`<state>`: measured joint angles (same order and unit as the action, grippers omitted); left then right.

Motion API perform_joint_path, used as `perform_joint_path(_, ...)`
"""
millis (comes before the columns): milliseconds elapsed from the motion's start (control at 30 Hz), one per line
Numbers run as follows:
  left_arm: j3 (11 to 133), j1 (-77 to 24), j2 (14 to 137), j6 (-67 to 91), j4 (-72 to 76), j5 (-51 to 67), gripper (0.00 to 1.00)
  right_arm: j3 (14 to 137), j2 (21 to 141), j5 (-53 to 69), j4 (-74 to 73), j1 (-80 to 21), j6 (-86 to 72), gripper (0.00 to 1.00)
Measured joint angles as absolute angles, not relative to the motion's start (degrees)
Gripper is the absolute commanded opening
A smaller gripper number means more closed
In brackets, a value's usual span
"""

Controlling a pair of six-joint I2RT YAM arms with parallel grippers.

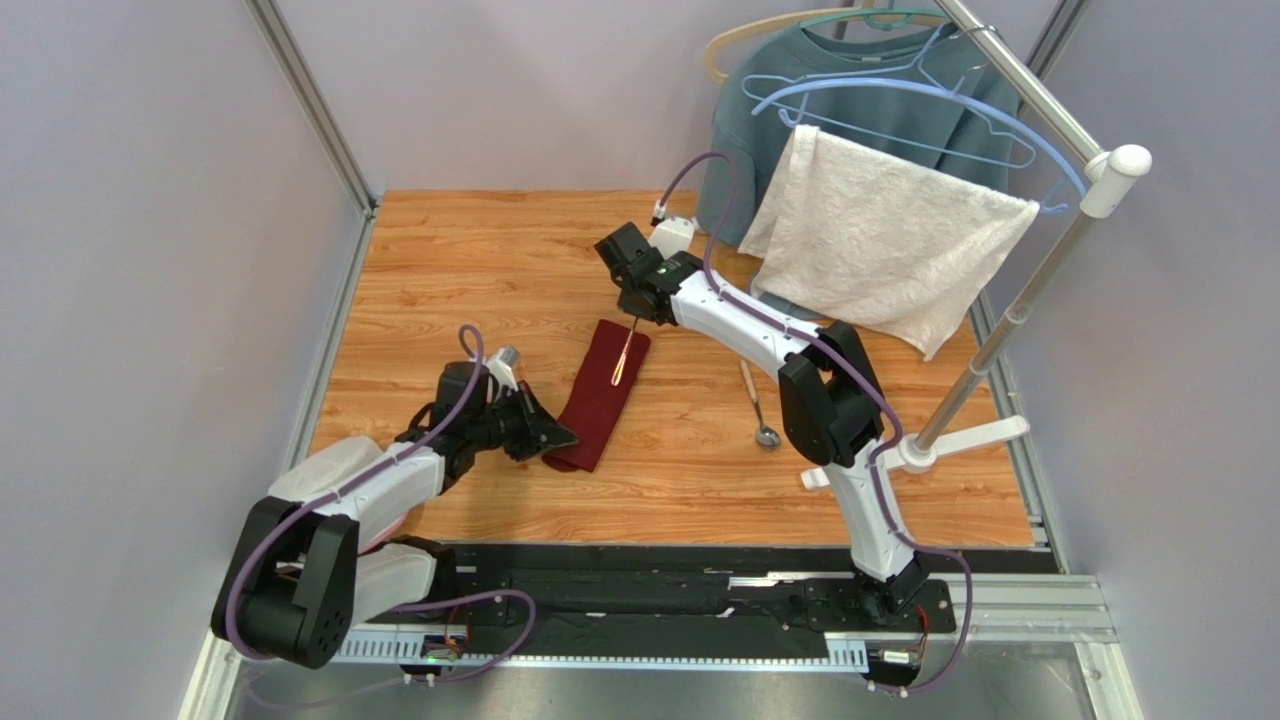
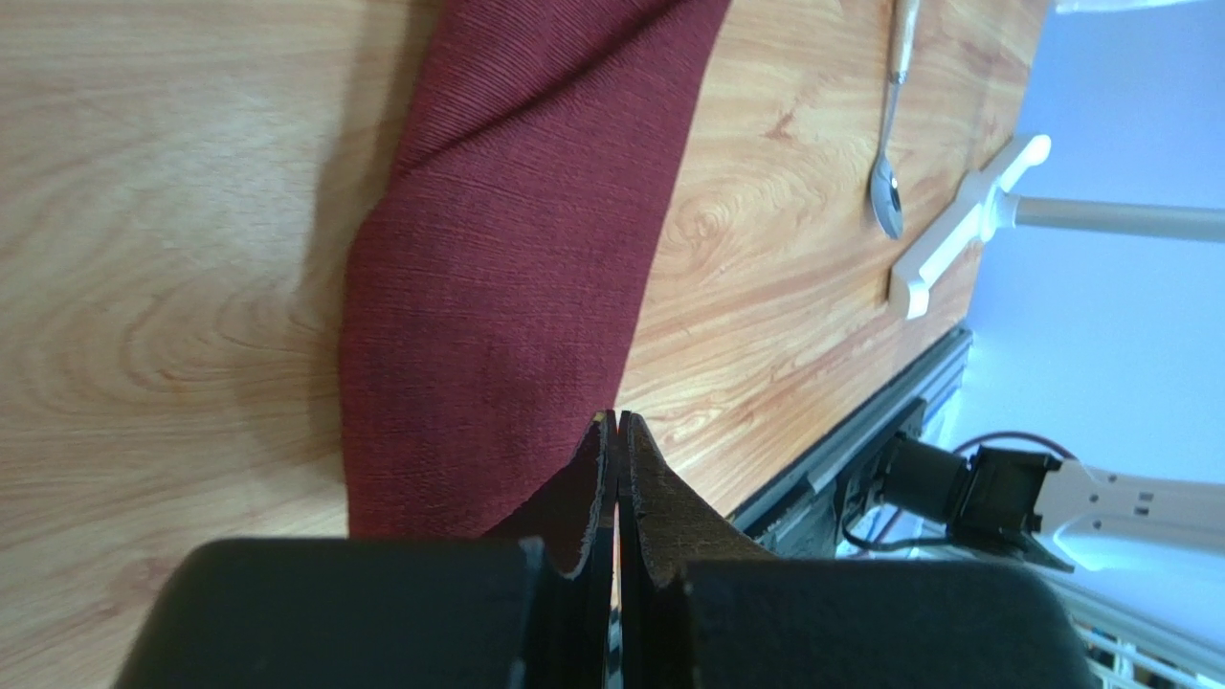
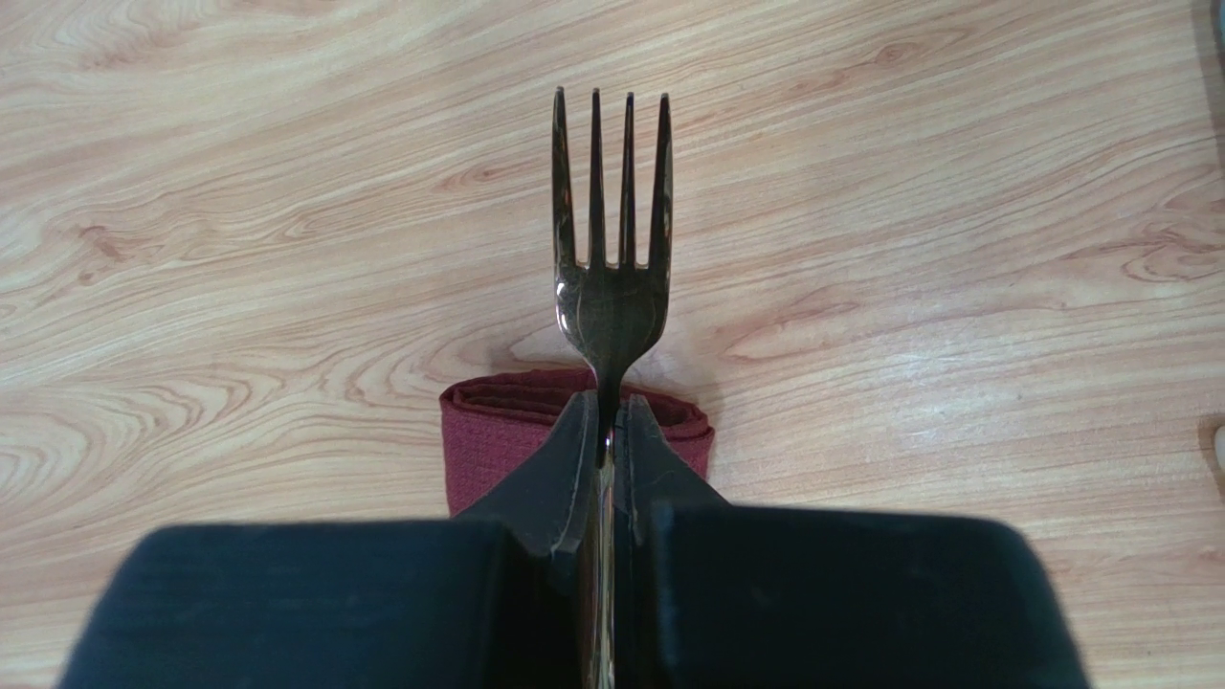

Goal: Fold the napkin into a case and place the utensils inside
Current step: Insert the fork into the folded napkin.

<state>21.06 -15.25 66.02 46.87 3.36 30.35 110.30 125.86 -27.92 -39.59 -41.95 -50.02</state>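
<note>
The folded napkin (image 1: 601, 402) lies on the table (image 1: 451, 270) as a narrow dark red strip, its long axis running from near-left to far-right. My right gripper (image 3: 610, 409) is clamped on the neck of the fork (image 3: 611, 216), tines pointing away from my fingertips, above the strip's far end. My left gripper (image 2: 617, 428) is closed at the near end; I cannot tell whether it pinches cloth. The spoon (image 1: 756, 402) lies to the right.

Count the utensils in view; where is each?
2. The fork is clamped in the right gripper, over the far end of the folded napkin. The spoon lies on the table, right of the napkin. No others show.
</note>
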Motion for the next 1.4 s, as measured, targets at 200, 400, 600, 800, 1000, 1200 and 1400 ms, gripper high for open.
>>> perform_joint_path(200,20.99,-16.80,69.04,46.96,4.60,32.45,0.00,110.30,128.09,-28.47,-39.46,-41.93,-49.58,0.00)
perform_joint_path(400,19.73,-16.88,70.61,46.98,6.02,32.60,0.00,110.30,129.51,-28.32,-39.72,-41.95,-49.71,0.00)
perform_joint_path(600,19.35,-16.88,71.90,46.96,6.76,32.38,0.00,110.26,129.49,-28.34,-39.40,-41.98,-49.50,0.00)
perform_joint_path(800,17.34,-16.88,72.29,47.11,9.28,32.29,0.00,111.35,129.56,-28.53,-39.55,-41.82,-48.27,0.00)
perform_joint_path(1000,16.86,-16.88,72.84,47.16,10.57,32.38,0.00,112.73,129.99,-29.06,-39.38,-41.80,-47.62,0.00)
perform_joint_path(1200,16.86,-16.88,74.30,47.24,11.94,32.75,0.00,114.32,131.28,-29.10,-39.83,-41.80,-47.05,0.00)
perform_joint_path(1400,16.32,-16.88,75.96,47.72,14.83,33.50,0.00,114.48,131.28,-28.82,-40.95,-42.00,-47.90,0.00)
